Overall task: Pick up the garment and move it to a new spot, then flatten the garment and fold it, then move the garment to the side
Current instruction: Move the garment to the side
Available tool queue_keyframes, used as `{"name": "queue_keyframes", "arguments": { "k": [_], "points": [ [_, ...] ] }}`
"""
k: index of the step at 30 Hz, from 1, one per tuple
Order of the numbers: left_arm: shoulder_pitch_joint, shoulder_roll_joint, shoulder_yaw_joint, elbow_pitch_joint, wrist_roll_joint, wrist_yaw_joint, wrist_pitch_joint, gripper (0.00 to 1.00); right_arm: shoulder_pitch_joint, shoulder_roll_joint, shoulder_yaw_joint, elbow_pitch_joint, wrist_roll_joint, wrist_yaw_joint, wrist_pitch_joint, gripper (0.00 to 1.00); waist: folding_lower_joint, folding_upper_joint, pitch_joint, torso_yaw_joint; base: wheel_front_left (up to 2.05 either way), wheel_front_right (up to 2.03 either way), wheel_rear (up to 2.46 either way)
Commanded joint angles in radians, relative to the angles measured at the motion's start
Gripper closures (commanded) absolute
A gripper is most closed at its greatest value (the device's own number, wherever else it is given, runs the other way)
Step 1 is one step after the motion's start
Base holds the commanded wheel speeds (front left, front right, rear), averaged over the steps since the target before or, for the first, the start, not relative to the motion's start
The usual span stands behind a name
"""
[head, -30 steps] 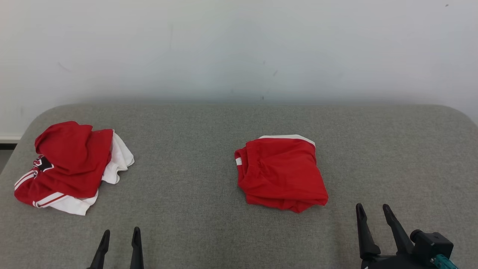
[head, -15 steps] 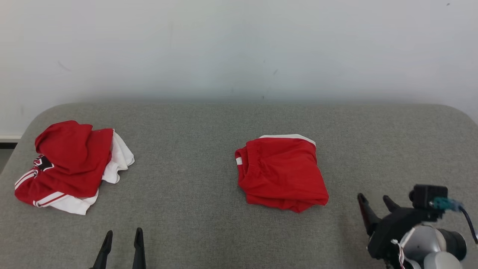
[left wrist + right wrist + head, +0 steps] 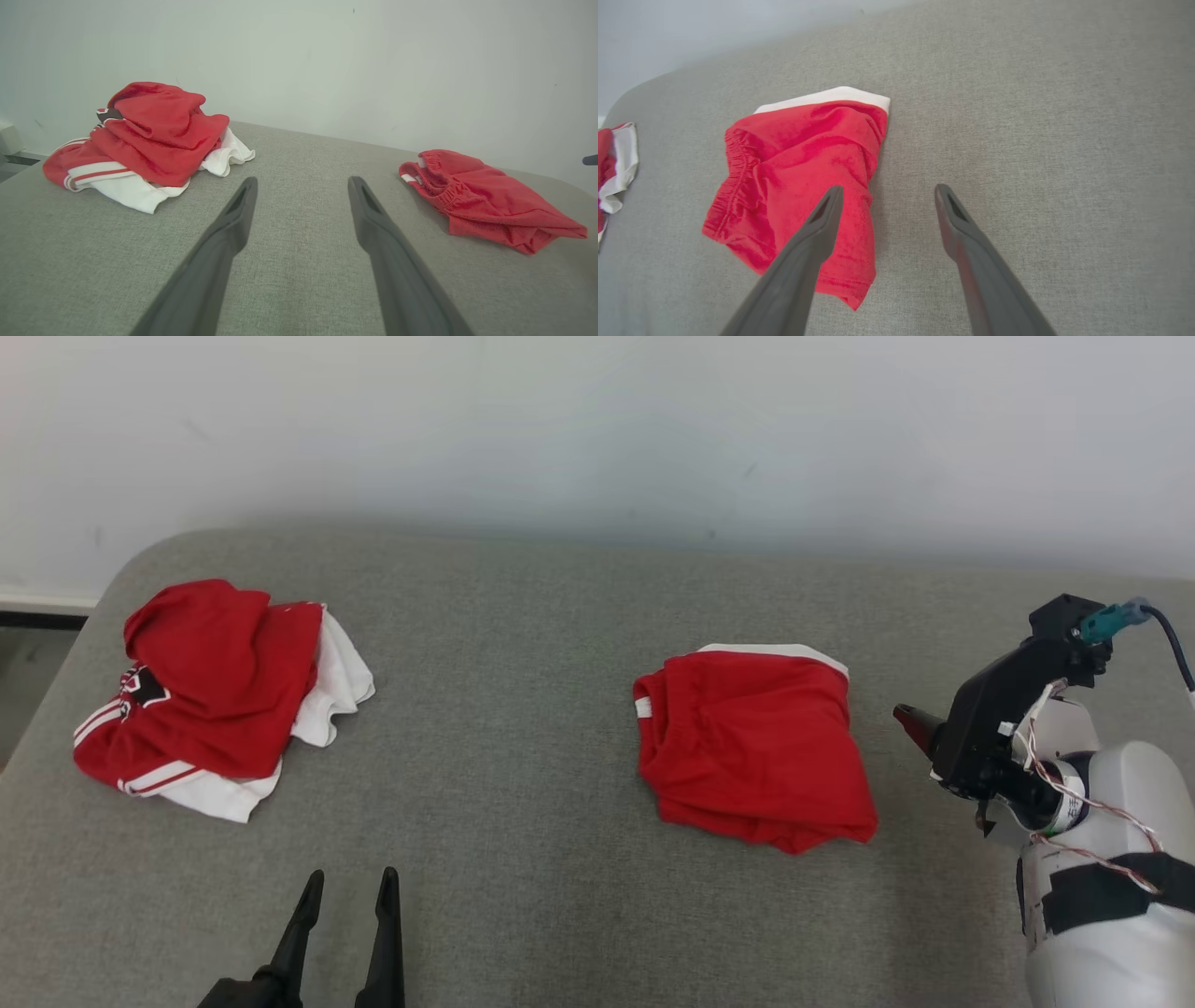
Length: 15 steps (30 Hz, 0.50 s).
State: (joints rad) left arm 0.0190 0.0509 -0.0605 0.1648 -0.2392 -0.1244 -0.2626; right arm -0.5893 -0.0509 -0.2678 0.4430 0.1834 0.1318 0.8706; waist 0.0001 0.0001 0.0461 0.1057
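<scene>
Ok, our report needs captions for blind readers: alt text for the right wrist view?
The right gripper, jaws open, points down beside folded red shorts on a grey surface. A red-and-white pile shows at the left edge.

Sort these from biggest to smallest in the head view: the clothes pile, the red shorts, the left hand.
1. Pile: biggest, but only a little bigger than the shorts.
2. Shorts.
3. Left hand: smallest, though the picture's bottom edge cuts part of it off.
</scene>
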Motion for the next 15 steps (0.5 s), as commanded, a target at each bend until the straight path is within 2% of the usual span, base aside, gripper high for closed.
{"name": "queue_keyframes", "arguments": {
  "k": [1,8,15],
  "points": [
    [-0.016,-0.001,-0.004,0.005,-0.007,-0.003,-0.003,0.0,-0.044,0.001,-0.017,0.06,-0.018,-0.002,-0.006,0.0,-0.0001,-0.0001,0.052,0.057,0.0,0.0,0.0],
    [-0.039,-0.001,-0.027,0.012,-0.016,-0.003,-0.003,0.0,-0.156,0.0,-0.067,0.317,-0.078,-0.002,-0.063,0.0,-0.0001,-0.0001,0.097,0.113,0.0,0.0,0.0],
    [-0.041,-0.001,-0.051,0.015,-0.023,0.001,-0.003,0.0,-0.206,0.001,-0.12,0.52,-0.143,-0.002,-0.14,0.0,-0.0001,-0.0001,0.109,0.135,0.0,0.0,0.0]
  ]
}}
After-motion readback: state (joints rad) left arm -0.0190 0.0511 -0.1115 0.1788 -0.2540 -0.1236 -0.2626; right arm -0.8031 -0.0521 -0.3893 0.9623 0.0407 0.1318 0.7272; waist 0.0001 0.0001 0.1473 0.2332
